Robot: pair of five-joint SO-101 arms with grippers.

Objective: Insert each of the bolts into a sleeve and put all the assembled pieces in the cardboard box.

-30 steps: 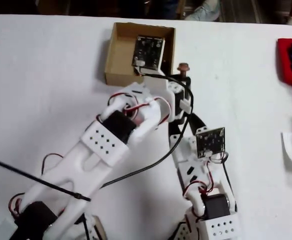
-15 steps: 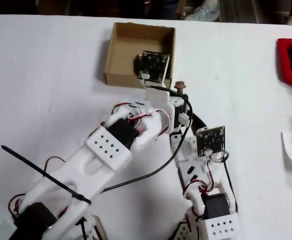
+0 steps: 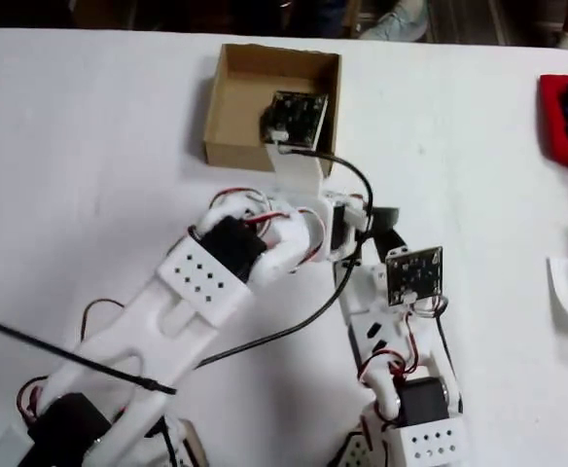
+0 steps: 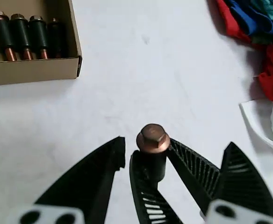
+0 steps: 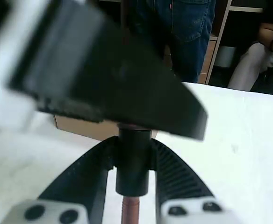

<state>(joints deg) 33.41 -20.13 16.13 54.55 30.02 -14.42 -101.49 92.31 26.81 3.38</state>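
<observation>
Copper-headed bolt [image 4: 152, 136] sits in a black cylindrical sleeve [image 5: 132, 163], and the pair stands upright between the fingers of the right gripper [image 5: 132, 147]. Those fingers are pressed together on the sleeve's sides. The flanged hexagonal head rises just above their tips, and a short length of copper thread [image 5: 131, 210] sticks out of the sleeve's lower end, below the fingers.

The left gripper [image 4: 176, 142] hangs over the same spot with its two black fingers spread wide, one outside each finger of the right gripper. Neither reaches the bolt or the sleeve. Whether they touch the right gripper's fingers cannot be told. From the right wrist, a blurred black shape [image 5: 104, 79] crosses just above the sleeve and hides the bolt head.

Beyond the left gripper's fingertips and off to its left lies the brown cardboard box [image 4: 33, 70], well apart from the held piece. Inside it four assembled pieces [image 4: 18, 30] lie side by side, heads pointing away from the gripper and threads towards it. The one nearest the gripper's side lies in shadow.

Under both grippers is the white table [image 4: 127, 84]. A red and blue cloth [image 4: 248, 28] lies on it to their right, well apart.
</observation>
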